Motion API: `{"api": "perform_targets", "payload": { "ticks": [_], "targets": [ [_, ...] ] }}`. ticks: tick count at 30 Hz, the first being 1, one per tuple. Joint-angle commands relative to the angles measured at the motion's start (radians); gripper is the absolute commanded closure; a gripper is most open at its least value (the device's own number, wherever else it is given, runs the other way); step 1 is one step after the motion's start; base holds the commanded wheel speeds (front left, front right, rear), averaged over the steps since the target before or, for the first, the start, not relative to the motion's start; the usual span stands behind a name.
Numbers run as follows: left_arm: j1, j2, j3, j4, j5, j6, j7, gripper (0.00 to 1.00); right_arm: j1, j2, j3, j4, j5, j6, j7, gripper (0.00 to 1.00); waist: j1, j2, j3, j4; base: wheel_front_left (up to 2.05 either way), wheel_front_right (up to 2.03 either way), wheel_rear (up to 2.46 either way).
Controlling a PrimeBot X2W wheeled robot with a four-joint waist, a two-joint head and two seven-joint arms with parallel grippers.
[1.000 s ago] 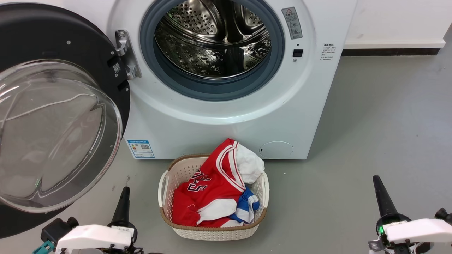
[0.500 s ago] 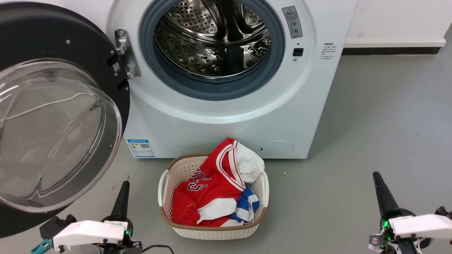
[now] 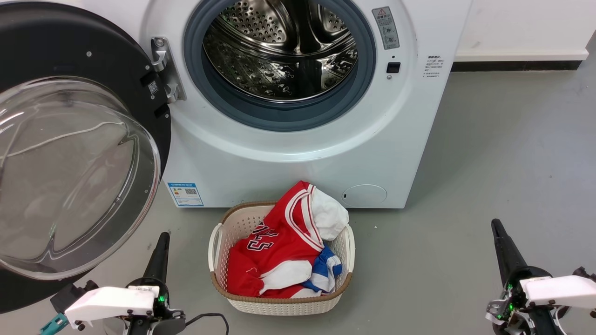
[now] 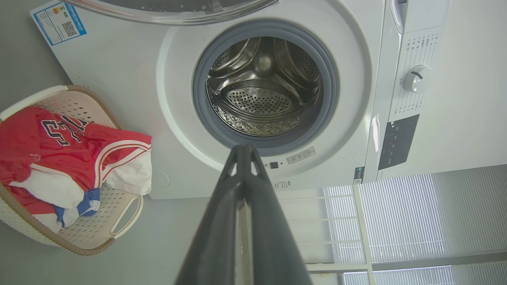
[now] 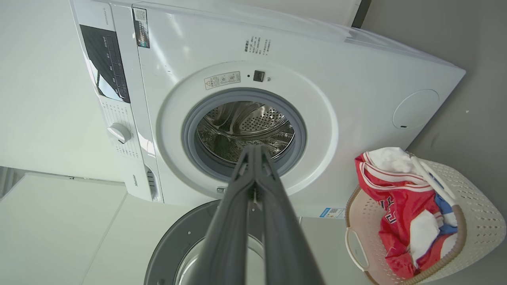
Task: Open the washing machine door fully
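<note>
both your arms sit low, pale forearms about level, with the left tool [image 3: 163,238] and right tool [image 3: 496,226] pointing their fingers at the washer [image 3: 288,172]. both tools are pinched closed, fingers pressed together, nothing in them. the washing machine door [image 3: 79,153] is swung wide open, just ahead of the left tool and off to its left, well apart from the right tool. head view gives you the metal hinge [image 3: 164,70], and the left wrist view adds the dial [image 4: 416,78]. the door's glossy black around a bulging clear glass bowl.
</note>
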Motion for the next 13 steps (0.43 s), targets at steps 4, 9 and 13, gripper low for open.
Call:
{"api": "perform_targets", "payload": {
  "ticks": [4,9,13],
  "targets": [
    [-0.025,0.0,0.004,0.002,-0.043,-0.008,0.011,1.0,-0.025,-0.001,-0.005,0.005,0.04,0.0,0.01,1.0,-0.0001,0.0,0.001,0.0,0.0,0.0,0.0],
    [-0.031,0.0,0.01,0.007,-0.098,-0.012,0.025,1.0,-0.033,0.001,-0.011,0.014,0.091,0.0,0.025,1.0,-0.0001,0.0,0.003,0.001,0.0,0.0,0.0],
    [-0.037,0.0,0.013,0.009,-0.128,-0.014,0.032,1.0,-0.04,0.002,-0.013,0.019,0.117,0.0,0.034,1.0,-0.0001,0.0,0.003,0.001,0.0,0.0,0.0]
  ]
}}
